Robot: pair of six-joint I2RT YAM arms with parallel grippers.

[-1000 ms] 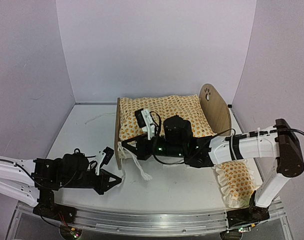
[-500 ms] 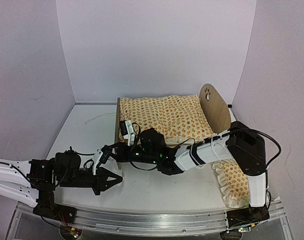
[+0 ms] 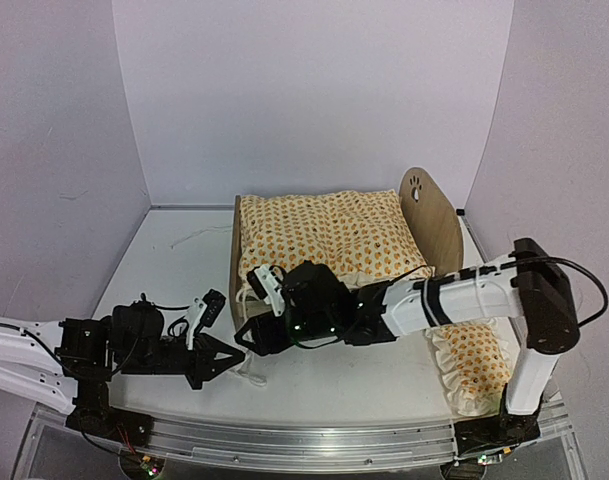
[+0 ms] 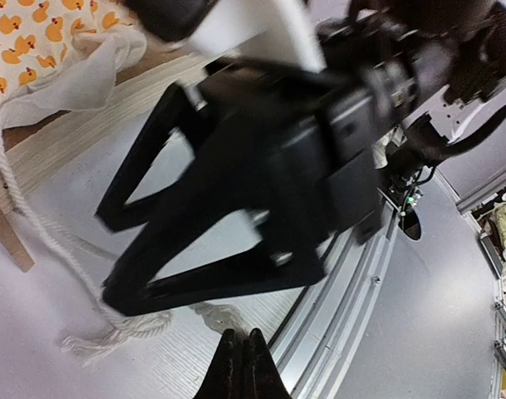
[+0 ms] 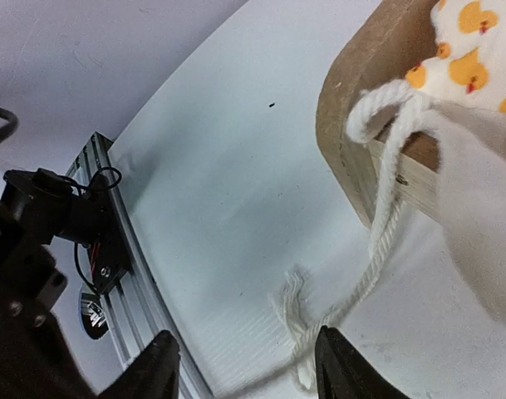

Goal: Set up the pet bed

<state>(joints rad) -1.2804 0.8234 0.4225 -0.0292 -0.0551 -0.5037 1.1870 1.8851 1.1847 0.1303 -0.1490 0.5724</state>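
The pet bed [image 3: 428, 222] stands mid-table, a light-wood frame with a paw-print end board at the right. A duck-patterned quilt [image 3: 329, 235] covers it and hides the mattress. A white rope [image 5: 387, 218] hangs from the bed's left end board [image 5: 359, 112]. Its frayed end [image 5: 296, 322] lies on the table. My right gripper [image 3: 250, 340] hovers open just over that end, its fingers [image 5: 334, 359] on either side and not touching. My left gripper [image 3: 227, 358] is shut on the rope, low beside it, and the rope end [image 4: 111, 339] lies just ahead of its tips.
A ruffled pillow [image 3: 474, 362] in the same duck print lies at the right near edge, under the right arm. A metal rail [image 3: 284, 440] runs along the table's near edge. Purple walls close in the back and sides. The two grippers are almost touching.
The right gripper was shut on the rope and has opened. It moved nearer and lower beside the left gripper. The rope end now lies on the table.
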